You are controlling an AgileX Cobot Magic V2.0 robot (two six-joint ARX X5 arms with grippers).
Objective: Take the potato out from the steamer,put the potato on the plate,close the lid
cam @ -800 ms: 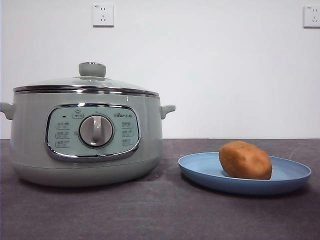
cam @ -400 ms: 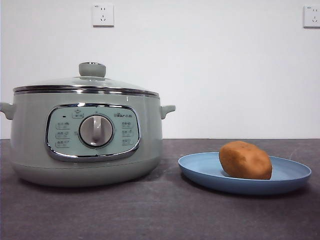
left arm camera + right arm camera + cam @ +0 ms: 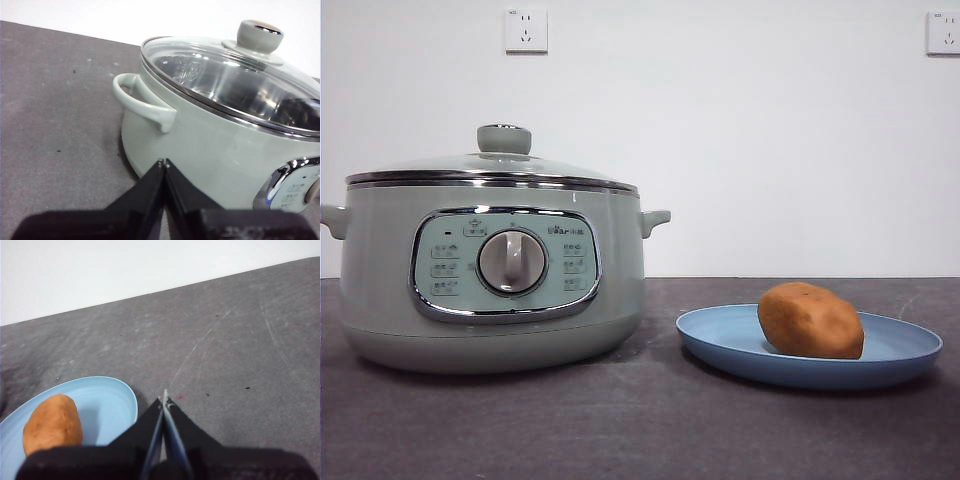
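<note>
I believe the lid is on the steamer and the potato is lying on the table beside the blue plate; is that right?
Not quite. The lid is indeed on the steamer, but the potato lies on the plate itself, not on the table; the front view shows this, and the right wrist view confirms it.

A plain white wall rises behind a dark grey, matte surface, meeting it in a level line. Two white electrical sockets are mounted high on the wall, one toward the left, one at the right edge. Faint pale scratches and small dark specks mark the surface. Lighting is even and soft.
</note>
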